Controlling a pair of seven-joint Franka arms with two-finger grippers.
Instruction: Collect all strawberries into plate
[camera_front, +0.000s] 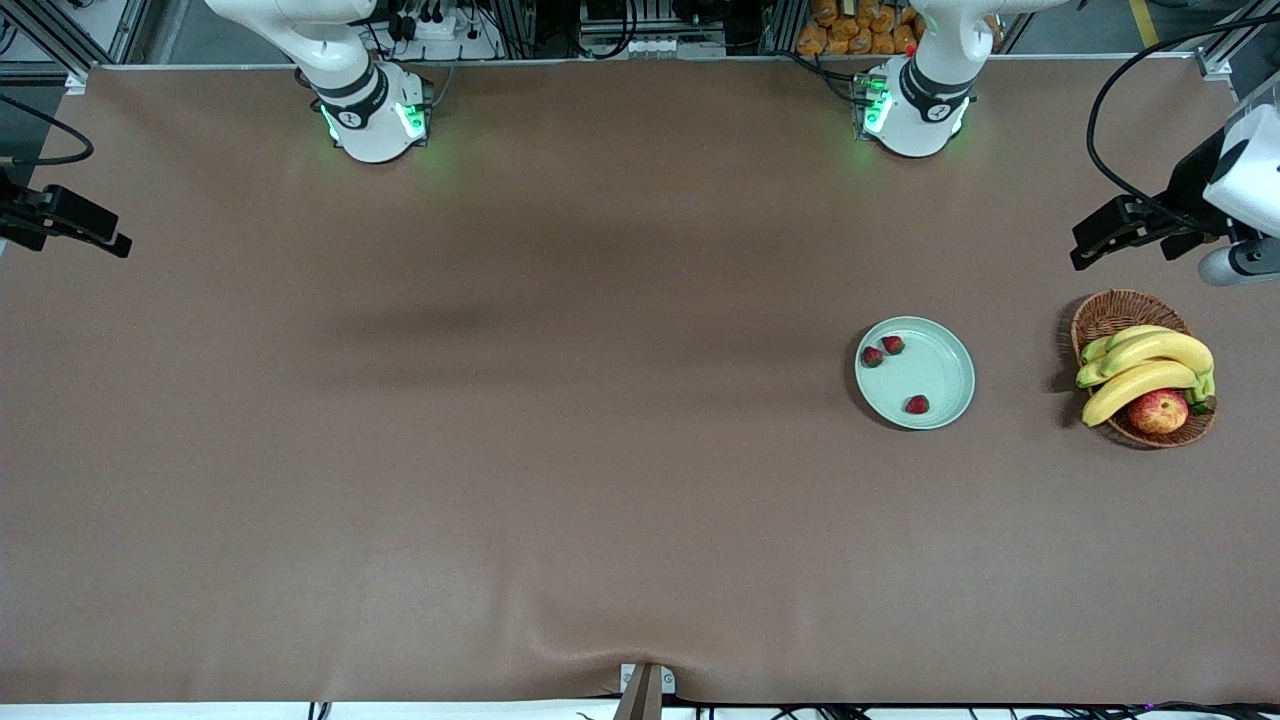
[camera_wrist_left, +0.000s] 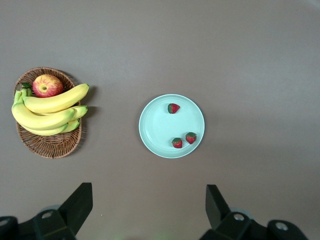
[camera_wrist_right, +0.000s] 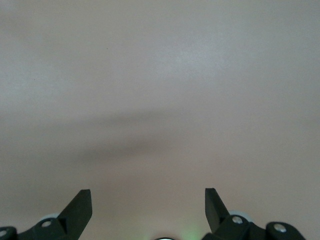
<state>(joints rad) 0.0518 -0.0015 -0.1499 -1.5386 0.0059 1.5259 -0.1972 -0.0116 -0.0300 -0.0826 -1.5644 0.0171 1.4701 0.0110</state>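
Note:
The pale mint-green plate (camera_front: 938, 372) (camera_wrist_left: 162, 127) lies on the brown tabletop toward the left arm's end. Three strawberries rest in it: two close together (camera_front: 892, 344) (camera_front: 872, 356) by the rim and a third (camera_front: 916, 404) apart from them, nearer the front camera. The left wrist view shows them too (camera_wrist_left: 173, 108) (camera_wrist_left: 177, 143) (camera_wrist_left: 190, 137). My left gripper (camera_front: 1090, 243) (camera_wrist_left: 149, 200) hangs open and empty, high above the table beside the basket. My right gripper (camera_front: 110, 238) (camera_wrist_right: 148, 200) waits open and empty over bare tabletop at the right arm's end.
A brown wicker basket (camera_front: 1115, 312) (camera_wrist_left: 50, 145) stands beside the plate, closer to the left arm's end of the table. It holds a bunch of bananas (camera_front: 1145, 365) (camera_wrist_left: 50, 112) and a red-yellow apple (camera_front: 1158, 410) (camera_wrist_left: 47, 85).

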